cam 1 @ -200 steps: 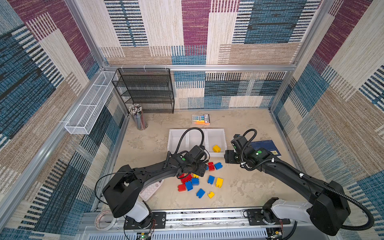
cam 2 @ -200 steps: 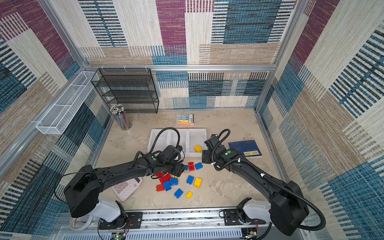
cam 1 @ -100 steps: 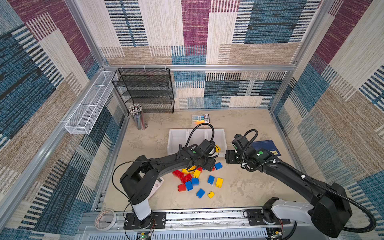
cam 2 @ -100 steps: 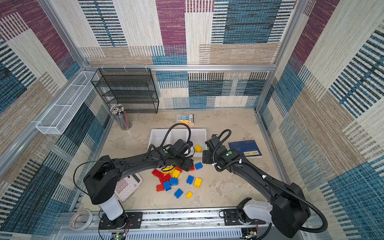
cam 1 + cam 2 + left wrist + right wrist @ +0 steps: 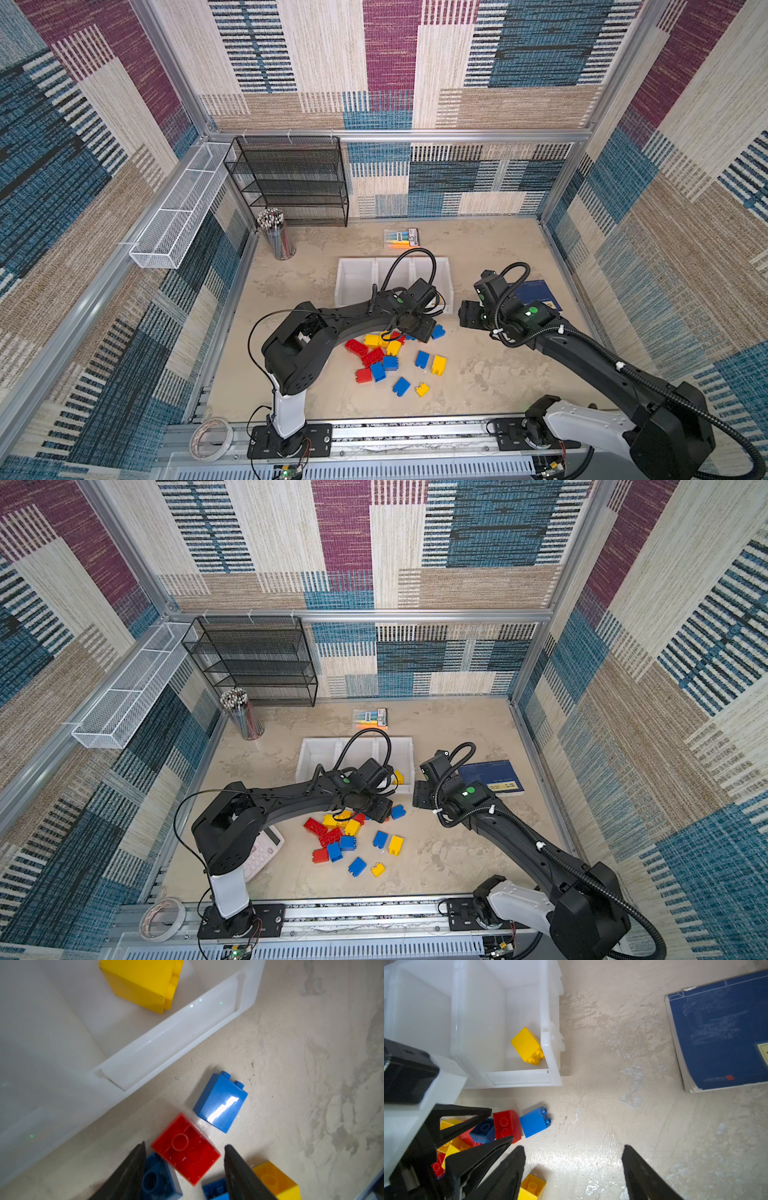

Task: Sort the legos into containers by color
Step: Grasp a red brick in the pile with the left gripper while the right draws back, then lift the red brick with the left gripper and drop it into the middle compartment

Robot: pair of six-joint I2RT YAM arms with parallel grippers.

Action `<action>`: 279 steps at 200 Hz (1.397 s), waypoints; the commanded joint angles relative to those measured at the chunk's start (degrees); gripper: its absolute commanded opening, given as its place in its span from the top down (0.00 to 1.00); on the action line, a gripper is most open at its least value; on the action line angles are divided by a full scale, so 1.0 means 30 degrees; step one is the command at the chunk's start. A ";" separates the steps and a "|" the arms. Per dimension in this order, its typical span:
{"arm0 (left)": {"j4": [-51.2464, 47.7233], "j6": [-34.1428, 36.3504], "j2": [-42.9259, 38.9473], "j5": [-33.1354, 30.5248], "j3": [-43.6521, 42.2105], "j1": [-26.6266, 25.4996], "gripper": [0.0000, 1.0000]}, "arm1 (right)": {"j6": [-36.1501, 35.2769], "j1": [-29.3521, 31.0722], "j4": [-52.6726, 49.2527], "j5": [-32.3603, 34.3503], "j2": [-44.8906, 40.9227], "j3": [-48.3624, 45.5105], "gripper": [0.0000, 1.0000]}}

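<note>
**Q:** What has been altered in the last second?

**A:** The left gripper [image 5: 184,1145] has been shifted a little to the right along the far edge of the pile [image 5: 386,357], just in front of the bins [image 5: 355,279]. Its jaws have been narrowed but are still seen apart, set on either side of a red brick [image 5: 187,1154] on the table [image 5: 490,374]. The right gripper [image 5: 573,1147] has been moved slightly to the right. Its jaws are spread wide over bare table and nothing is held.

**Q:** What is implied for the task?

**A:** A grasp on the red brick is judged to be in preparation. One yellow brick [image 5: 527,1046] is seen in the end bin nearest the right gripper. The other legos lie on the table, so sorting is judged barely begun.

**Q:** What cannot be determined?

**A:** Contact between the jaws and the red brick is not resolved; narrow gaps are suggested in the left wrist view. In both top views the left jaws and the red brick are largely covered by the wrist. Part of the middle bin is masked by the wrist and its cable [image 5: 409,259]. In the left wrist view, the bricks beneath the jaws are cut off at the frame edge.
</note>
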 commanded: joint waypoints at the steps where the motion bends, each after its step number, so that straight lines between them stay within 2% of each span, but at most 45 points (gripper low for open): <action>1: -0.0277 -0.0224 0.0246 0.0015 0.0264 -0.0051 0.38 | 0.0287 -0.0022 0.0022 0.0069 -0.0103 -0.0101 0.24; 59: -0.0286 0.0290 0.1062 0.0291 0.0936 -0.0206 0.43 | 0.0337 -0.0073 0.0014 -0.0005 -0.0142 -0.0256 0.24; 102: -0.0284 0.0582 0.1410 0.0657 0.1205 -0.0396 0.51 | 0.0346 -0.0080 0.0075 -0.0161 -0.0066 -0.0315 0.24; 230: -0.0686 0.0796 0.0423 0.0998 0.0132 -0.0567 0.73 | 0.0548 -0.0089 -0.0096 -0.0094 -0.0353 -0.0575 0.25; 279: -0.1019 0.0708 -0.0586 0.1276 0.0791 -0.0471 0.74 | 0.0465 -0.0112 -0.0457 0.0141 -0.0394 -0.0138 0.25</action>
